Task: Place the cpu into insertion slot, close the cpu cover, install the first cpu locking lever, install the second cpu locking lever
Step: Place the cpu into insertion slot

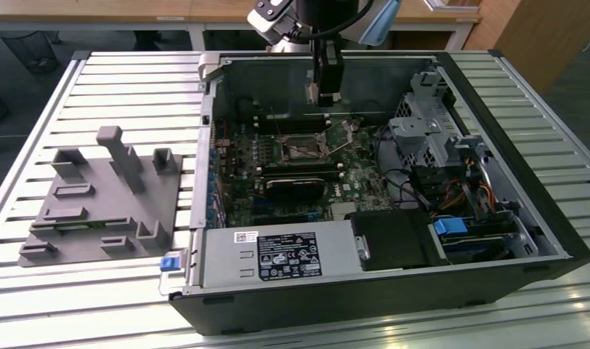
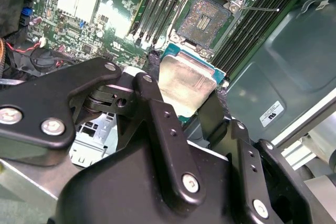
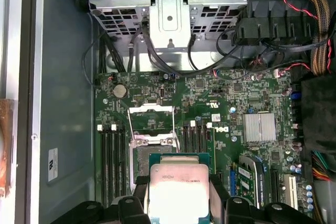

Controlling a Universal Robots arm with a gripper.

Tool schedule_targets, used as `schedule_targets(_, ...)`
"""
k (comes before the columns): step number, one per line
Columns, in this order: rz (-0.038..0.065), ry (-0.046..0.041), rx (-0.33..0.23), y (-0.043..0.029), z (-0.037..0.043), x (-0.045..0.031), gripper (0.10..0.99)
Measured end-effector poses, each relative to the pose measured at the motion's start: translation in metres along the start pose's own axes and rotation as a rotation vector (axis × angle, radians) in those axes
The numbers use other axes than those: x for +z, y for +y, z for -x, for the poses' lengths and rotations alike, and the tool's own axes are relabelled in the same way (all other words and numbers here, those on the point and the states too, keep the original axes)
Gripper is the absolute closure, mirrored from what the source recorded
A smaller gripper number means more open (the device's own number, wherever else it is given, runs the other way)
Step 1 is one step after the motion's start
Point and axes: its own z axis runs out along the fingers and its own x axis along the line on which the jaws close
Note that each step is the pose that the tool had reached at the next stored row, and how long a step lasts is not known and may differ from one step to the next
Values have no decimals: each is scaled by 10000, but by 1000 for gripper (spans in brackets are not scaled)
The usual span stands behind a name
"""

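Inside the open PC case point(image 1: 527, 218), near the insertion slot point(image 2: 203, 19), we've got the cpu point(image 3: 178, 192) clamped in the jaws by 2 opposite edges, lying flat, metal top up, sides parallel w/ the socket's. Case sits on a slatted metal bench point(image 1: 130, 80).

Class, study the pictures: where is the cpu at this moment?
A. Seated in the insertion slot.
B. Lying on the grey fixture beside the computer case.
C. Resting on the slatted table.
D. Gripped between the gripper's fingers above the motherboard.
D: in the second wrist view the gripper has its fingers shut on the cpu, held apart from the bare insertion slot.
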Motion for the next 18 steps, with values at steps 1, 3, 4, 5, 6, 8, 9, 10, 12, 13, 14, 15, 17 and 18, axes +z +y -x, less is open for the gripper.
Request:
schedule_targets(1,0,0,10,0,0,2,545)
schedule_targets(3,1,-2,31,-1,0,7,545)
schedule_targets(4,1,-3,41,-1,0,9,545)
schedule_targets(5,1,-3,51,-1,0,11,545)
schedule_targets(6,1,-5,60,-1,0,14,545)
schedule_targets(8,1,-6,78,-2,0,18,545)
schedule_targets(9,1,-7,86,-2,0,21,545)
schedule_targets(10,2,-8,94,-2,0,23,545)
schedule_targets(12,2,-10,110,-2,0,26,545)
schedule_targets(13,2,-11,118,-3,1,28,545)
schedule_targets(14,3,-10,126,-3,0,30,545)
schedule_targets(15,3,-11,136,-3,0,32,545)
schedule_targets(17,3,-12,144,-3,1,37,545)
schedule_targets(18,4,-11,144,-4,1,41,545)
